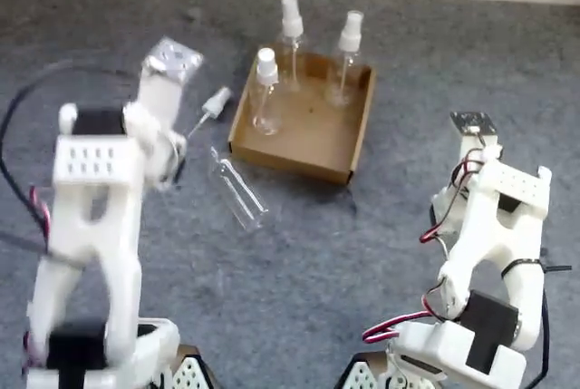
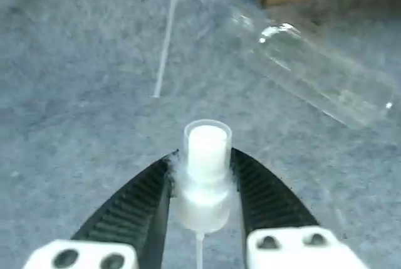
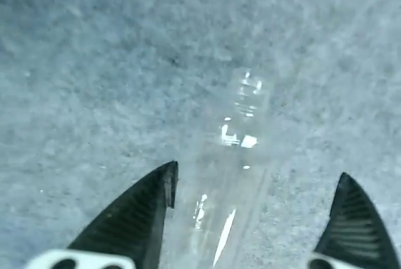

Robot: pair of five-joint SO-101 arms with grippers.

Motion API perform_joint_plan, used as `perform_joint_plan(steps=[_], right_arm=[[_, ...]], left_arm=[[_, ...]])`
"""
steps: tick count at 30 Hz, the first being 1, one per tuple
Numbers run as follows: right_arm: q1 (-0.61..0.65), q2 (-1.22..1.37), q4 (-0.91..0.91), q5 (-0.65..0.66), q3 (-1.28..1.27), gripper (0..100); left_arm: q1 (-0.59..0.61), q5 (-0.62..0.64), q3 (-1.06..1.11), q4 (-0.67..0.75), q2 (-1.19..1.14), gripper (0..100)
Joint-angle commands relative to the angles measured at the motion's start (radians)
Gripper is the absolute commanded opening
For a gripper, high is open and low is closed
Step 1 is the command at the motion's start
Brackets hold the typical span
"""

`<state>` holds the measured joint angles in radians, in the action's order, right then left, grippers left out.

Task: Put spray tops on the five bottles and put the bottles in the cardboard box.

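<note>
Clamping a spray top (image 2: pixel 207 140) tightly in the left gripper (image 2: pixel 202 159) at the left, above the grey carpet (image 1: pixel 299 262), with a second spray top (image 1: pixel 216 102) and an uncapped bottle (image 1: pixel 240 191) lying just beside the cardboard box (image 1: pixel 299 164). Holding three capped bottles (image 1: pixel 265 90) upright inside that box at centre. Spreading the right gripper (image 3: pixel 258 174) wide at the right, straddling another clear bottle (image 3: pixel 241 137) lying flat on the carpet.
</note>
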<state>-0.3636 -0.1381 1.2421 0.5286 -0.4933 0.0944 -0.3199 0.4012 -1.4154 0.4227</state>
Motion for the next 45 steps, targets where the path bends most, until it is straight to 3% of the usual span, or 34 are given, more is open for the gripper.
perform_joint_plan(steps=[1, 7, 16, 28, 31, 35, 39, 45], right_arm=[[0.025, -0.053, 0.016, -0.006, 0.074, 31.4], [0.03, 0.038, 0.064, -0.009, 0.087, 27.2], [0.022, 0.205, 0.021, -0.092, 0.165, 20.4], [0.048, 0.097, 0.025, -0.092, 0.231, 0.7], [0.088, -0.005, 0.05, -0.117, 0.232, 0.4], [0.225, -0.245, 0.044, -0.218, 0.226, 0.4], [0.479, -0.475, 0.041, -0.278, 0.202, 0.4], [0.782, -0.558, -0.091, -0.358, 0.041, 0.4]], left_arm=[[-0.064, 0.052, 0.179, 0.091, 0.216, 0], [-0.088, 0.081, 0.344, 0.201, 0.311, 0], [-0.088, 0.08, 0.366, 0.21, 0.311, 0], [-0.09, 0.08, 0.38, 0.212, 0.312, 0], [-0.09, 0.084, 0.369, 0.213, 0.318, 0], [-0.081, 0.176, 0.291, 0.21, 0.32, 0], [-0.081, 0.236, 0.199, 0.21, 0.32, 0], [-0.061, 0.262, 0.127, 0.186, 0.495, 0]])
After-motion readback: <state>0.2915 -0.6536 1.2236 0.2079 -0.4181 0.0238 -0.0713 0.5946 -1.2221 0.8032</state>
